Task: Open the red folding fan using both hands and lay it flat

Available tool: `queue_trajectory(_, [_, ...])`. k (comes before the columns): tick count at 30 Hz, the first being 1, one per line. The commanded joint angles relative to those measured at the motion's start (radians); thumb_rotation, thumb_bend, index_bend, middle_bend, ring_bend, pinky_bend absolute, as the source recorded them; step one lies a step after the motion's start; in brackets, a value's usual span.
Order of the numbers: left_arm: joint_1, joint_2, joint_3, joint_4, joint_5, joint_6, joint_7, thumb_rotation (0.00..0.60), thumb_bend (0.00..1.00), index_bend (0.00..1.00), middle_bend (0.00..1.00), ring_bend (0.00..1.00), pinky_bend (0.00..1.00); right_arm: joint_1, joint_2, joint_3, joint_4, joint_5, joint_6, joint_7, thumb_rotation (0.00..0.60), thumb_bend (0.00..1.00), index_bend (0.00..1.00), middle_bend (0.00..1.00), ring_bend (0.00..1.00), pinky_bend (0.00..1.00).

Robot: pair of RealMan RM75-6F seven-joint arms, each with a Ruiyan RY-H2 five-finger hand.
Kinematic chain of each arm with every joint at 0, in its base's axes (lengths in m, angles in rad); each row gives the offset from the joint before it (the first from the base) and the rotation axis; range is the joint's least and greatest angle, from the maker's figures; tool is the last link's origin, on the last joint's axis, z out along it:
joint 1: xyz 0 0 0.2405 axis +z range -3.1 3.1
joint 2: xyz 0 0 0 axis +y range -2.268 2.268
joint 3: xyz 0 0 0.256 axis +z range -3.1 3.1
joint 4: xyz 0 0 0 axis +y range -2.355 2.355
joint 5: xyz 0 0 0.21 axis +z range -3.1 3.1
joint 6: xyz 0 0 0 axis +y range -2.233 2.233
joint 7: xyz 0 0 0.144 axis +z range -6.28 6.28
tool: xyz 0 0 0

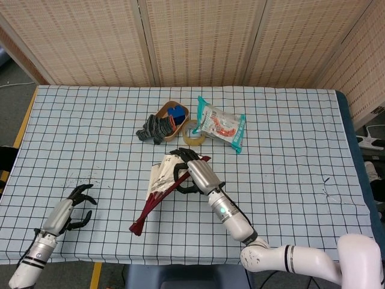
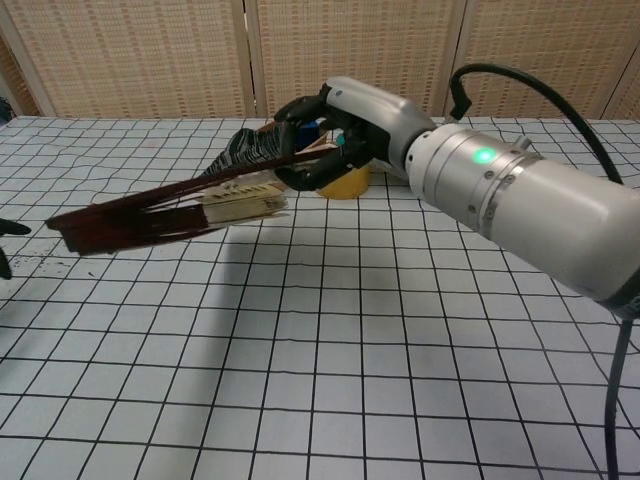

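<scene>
The red folding fan (image 1: 157, 191) is partly spread, its dark red ribs running down-left to a pivot end near the table's front, pale leaf showing near the top. My right hand (image 1: 194, 171) grips its upper end, fingers curled round the outer rib. In the chest view the fan (image 2: 150, 215) hangs lifted above the cloth, held by the same right hand (image 2: 335, 135). My left hand (image 1: 75, 208) hovers at the table's front left, fingers apart, holding nothing, well clear of the fan; the chest view shows only its fingertips (image 2: 8, 240) at the left edge.
Behind the fan lie a dark glove-like bundle (image 1: 153, 128), a small brown bowl with blue contents (image 1: 174, 114), a tape roll (image 1: 194, 137) and a plastic snack packet (image 1: 221, 123). The checked tablecloth (image 1: 289, 162) covers the table; wicker screens stand behind.
</scene>
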Motion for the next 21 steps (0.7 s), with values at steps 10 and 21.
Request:
queue_trajectory(10, [-0.041,-0.199,-0.136,0.041,-0.101,0.051,-0.008,0.6,0.45,0.13,0.0,0.0,0.15,0.085,-0.07,0.045,-0.023,0.132,0.034,-0.066,0.6,0.4,0.77,0.11,0.0,0.0])
queue_trajectory(21, [-0.051,-0.173,-0.082,-0.111,-0.055,0.037,0.02,0.6,0.45,0.1,0.0,0.0,0.15,0.155,-0.095,0.092,0.01,0.219,0.033,-0.074,0.6,0.4,0.77,0.11,0.0,0.0])
